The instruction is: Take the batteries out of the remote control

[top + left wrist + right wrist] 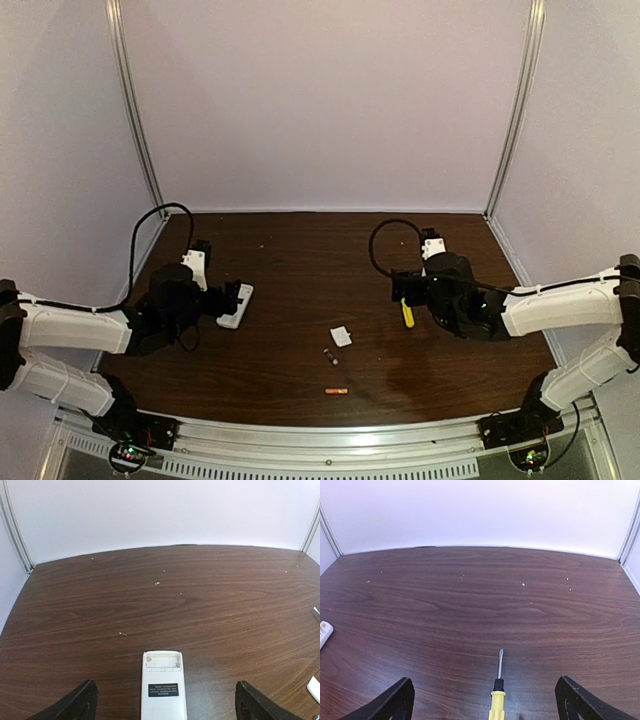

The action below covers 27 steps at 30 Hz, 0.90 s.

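Observation:
The white remote control (pixel 236 306) lies back-up on the dark wooden table. In the left wrist view its battery compartment (pixel 161 661) is uncovered and empty. My left gripper (pixel 241 299) is open, its fingers (pixel 80 704) wide apart on either side of the remote (pixel 163 692), not touching it. The dark battery (pixel 331 356) and the orange battery (pixel 335 391) lie loose on the table near the front middle. My right gripper (pixel 404 303) is open and empty, straddling a yellow-handled screwdriver (pixel 497 700) that lies on the table.
A small white square piece (pixel 342 336) lies between the arms, just behind the dark battery. The screwdriver (pixel 407 313) lies under the right gripper. White walls with metal posts close in the table on three sides.

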Motion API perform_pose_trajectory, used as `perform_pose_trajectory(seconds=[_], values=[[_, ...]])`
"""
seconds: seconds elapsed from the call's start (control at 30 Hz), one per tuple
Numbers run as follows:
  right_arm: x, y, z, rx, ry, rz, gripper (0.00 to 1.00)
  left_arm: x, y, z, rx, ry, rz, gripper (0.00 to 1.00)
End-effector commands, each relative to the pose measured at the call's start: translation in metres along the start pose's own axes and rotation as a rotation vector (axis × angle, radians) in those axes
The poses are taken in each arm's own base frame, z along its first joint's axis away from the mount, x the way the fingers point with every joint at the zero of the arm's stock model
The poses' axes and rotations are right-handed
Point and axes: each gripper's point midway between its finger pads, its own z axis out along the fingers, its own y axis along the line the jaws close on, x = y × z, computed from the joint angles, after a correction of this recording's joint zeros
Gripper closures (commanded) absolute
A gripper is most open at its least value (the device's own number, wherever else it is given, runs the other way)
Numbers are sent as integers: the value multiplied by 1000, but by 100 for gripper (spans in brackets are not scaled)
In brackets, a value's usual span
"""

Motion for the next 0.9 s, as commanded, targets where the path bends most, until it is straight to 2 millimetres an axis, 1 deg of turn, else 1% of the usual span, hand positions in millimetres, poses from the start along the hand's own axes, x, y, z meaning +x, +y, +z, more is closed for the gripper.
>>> perform_pose_trajectory(seconds=[0.0,0.13,0.17,0.23,0.3,0.4,0.43,0.47,0.53,0.6,0.67,0.8,0.87], values=[[-30,-12,-14,42,-58,-42,0,-25,17,-12,-86,-35,56,3],[-49,-18,-28,45,-107,-36,0,-58,28,-26,-145,-85,94,3],[-53,-22,-32,56,-124,-47,0,-67,34,-30,-178,-103,101,3],[-57,-33,-39,92,-166,-69,0,-78,47,-34,-217,-120,112,3],[-64,-46,-45,154,-213,-90,0,-82,65,-32,-253,-121,101,3],[-75,-68,-48,243,-250,-88,0,-86,97,-30,-329,-120,86,3],[-80,-81,-48,304,-253,-52,0,-87,108,-30,-361,-122,87,3],[-83,-92,-47,351,-239,-28,0,-88,118,-30,-392,-126,79,3],[-87,-104,-38,376,-200,-19,0,-90,141,-30,-452,-134,55,3],[-89,-116,-33,406,-176,0,0,-87,160,-27,-490,-137,48,3],[-90,-131,-31,443,-171,31,0,-86,175,-28,-527,-167,73,3],[-93,-159,-35,504,-229,63,0,-72,201,-29,-588,-176,81,3],[-86,-177,-36,567,-240,47,0,-66,212,-30,-612,-181,60,2]])
